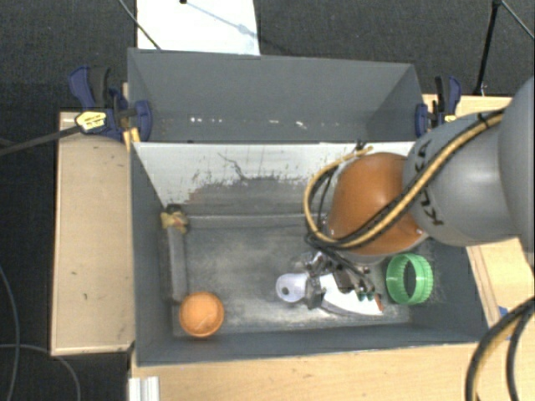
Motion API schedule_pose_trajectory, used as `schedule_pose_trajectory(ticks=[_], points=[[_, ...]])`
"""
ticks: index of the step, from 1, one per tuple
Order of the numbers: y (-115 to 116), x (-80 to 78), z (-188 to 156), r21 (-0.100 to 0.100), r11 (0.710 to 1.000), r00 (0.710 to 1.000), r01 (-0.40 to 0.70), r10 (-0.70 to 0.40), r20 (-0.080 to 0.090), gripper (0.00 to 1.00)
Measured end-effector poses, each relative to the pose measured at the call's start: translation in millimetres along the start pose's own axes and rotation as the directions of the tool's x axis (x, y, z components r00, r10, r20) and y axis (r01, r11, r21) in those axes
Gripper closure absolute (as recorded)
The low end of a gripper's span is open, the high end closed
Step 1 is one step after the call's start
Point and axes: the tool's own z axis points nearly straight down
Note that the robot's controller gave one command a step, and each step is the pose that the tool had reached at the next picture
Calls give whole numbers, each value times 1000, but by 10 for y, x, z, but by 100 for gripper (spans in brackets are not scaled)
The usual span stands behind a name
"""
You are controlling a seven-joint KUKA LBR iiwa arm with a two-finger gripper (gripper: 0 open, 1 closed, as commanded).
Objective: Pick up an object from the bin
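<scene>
hovering end effector [323,284], grip unclear, pale piece [291,288], green ring [409,278] beside, orange ball [201,314] apart

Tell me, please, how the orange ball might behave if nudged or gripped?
The orange ball looks round and smooth, so a nudge would probably send it rolling over the flat bin floor. It sits by the front wall, which may stop it. Its curve might slip from a pinch.
</scene>
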Motion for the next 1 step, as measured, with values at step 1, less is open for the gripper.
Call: schedule_pose_trajectory(ticks=[1], points=[[0, 0, 0, 0, 1000, 1000, -1, 1, 0, 100]])
